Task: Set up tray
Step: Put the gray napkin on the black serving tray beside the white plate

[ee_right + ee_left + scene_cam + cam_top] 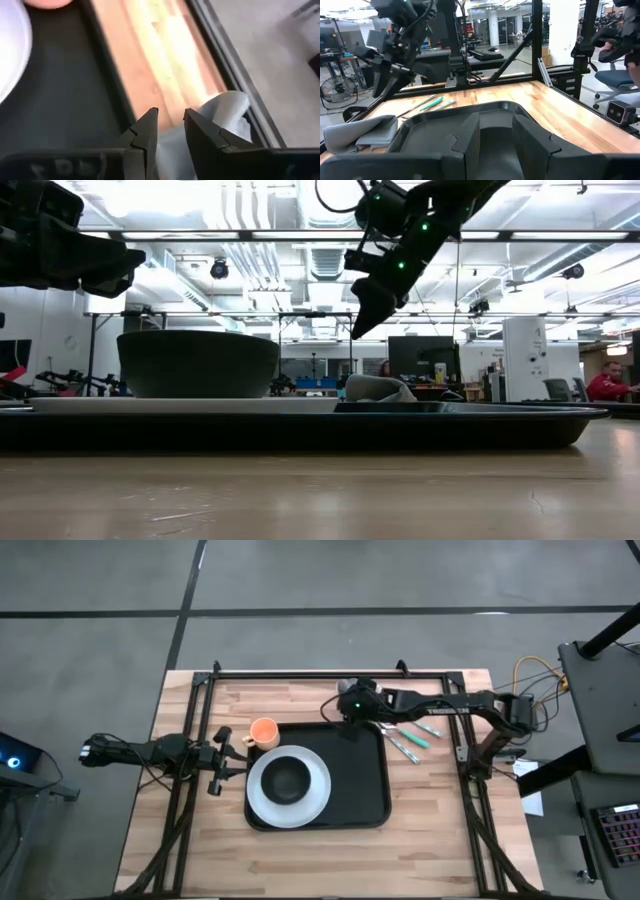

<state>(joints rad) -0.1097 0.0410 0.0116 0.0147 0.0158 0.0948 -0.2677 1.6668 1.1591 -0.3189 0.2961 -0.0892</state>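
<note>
Here the tray (355,790) lies flat in the middle of the wooden table (440,840), with a white plate (312,795) on its left half and a black bowl (290,778) sitting on the plate. The right gripper (170,120) hangs above the tray's far rim, near its far right corner, clear of the surface in the low view. Its fingers (145,131) stand a little apart with nothing between them; the gap is narrow. Just beyond the fingertips lies a folded grey cloth (227,112) on the table strip between the tray rim and the black frame rail; the fingers do not touch it. To the outer side of those fingers, on the bare wood right of the tray, lie utensils with teal handles (415,737), well apart from the cloth. The left gripper (228,752) waits at the tray's left edge, well above the table, with an orange cup (263,732) just beside its fingertips toward the far side. Its fingers (532,140) show broad and dark in the left wrist view, set apart with nothing held, and the tray's inside lies straight ahead of them. People sit in the room behind the table.
</note>
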